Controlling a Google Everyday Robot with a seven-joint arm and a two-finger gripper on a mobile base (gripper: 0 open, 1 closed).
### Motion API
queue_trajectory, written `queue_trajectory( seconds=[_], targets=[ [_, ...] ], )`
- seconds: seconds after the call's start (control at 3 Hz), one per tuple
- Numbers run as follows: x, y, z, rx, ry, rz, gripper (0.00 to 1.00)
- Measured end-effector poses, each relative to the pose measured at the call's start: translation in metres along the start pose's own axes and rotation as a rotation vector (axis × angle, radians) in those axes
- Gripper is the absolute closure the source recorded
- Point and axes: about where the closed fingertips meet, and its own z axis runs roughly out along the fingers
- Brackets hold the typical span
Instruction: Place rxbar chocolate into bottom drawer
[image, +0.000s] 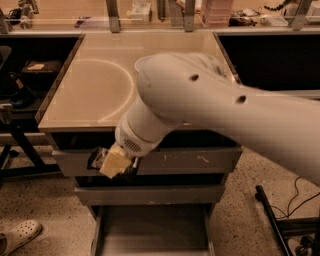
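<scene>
My gripper (112, 163) hangs at the end of the big white arm, in front of the top drawer's front, left of centre. Its pale fingers (116, 163) are shut on a small dark flat thing, the rxbar chocolate (96, 159), which shows only as a dark edge at either side of them. The bottom drawer (150, 230) is pulled out below, a shallow grey tray with a plain flat floor. The gripper is above it, over its left part, with the middle drawer's height between them.
Two wider grey drawers with scuffed fronts, the top one (200, 161) and the middle one (150, 194), are shut under the beige table top (95, 85). A white shoe (20, 235) lies on the floor at left. A black stand and cables (272, 215) are at right.
</scene>
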Motion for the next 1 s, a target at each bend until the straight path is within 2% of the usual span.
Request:
queue_trajectory(
  seconds=[0.33, 0.67, 1.0],
  targets=[
    [0.051, 0.022, 0.050, -0.034, 0.020, 0.099, 1.00],
    [0.101, 0.034, 0.105, -0.051, 0.028, 0.183, 1.00],
    [0.101, 0.034, 0.104, -0.051, 0.029, 0.183, 1.00]
  ],
)
